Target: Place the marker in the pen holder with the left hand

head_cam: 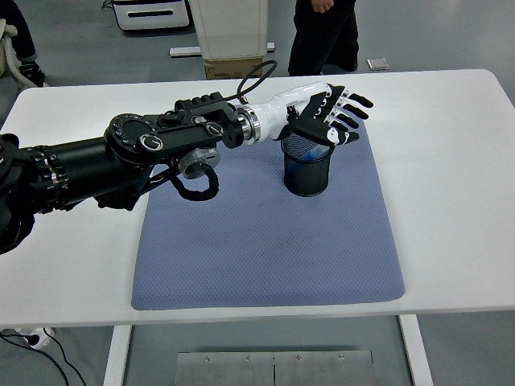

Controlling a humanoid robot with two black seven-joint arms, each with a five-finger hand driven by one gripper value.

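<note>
A black mesh pen holder point(306, 170) stands upright on the blue-grey mat point(265, 233), towards its far right. The blue marker point(300, 146) lies inside the holder, only a blue patch showing at its rim. My left hand point(334, 119), white with black fingertips, hovers just above and behind the holder's mouth with its fingers spread and nothing in them. The black left arm reaches in from the left edge. The right arm does not show.
The white table point(451, 161) surrounds the mat. A person in dark clothes point(322, 36) stands beyond the far edge, beside a cardboard box point(233, 66). A cable loops off the left forearm.
</note>
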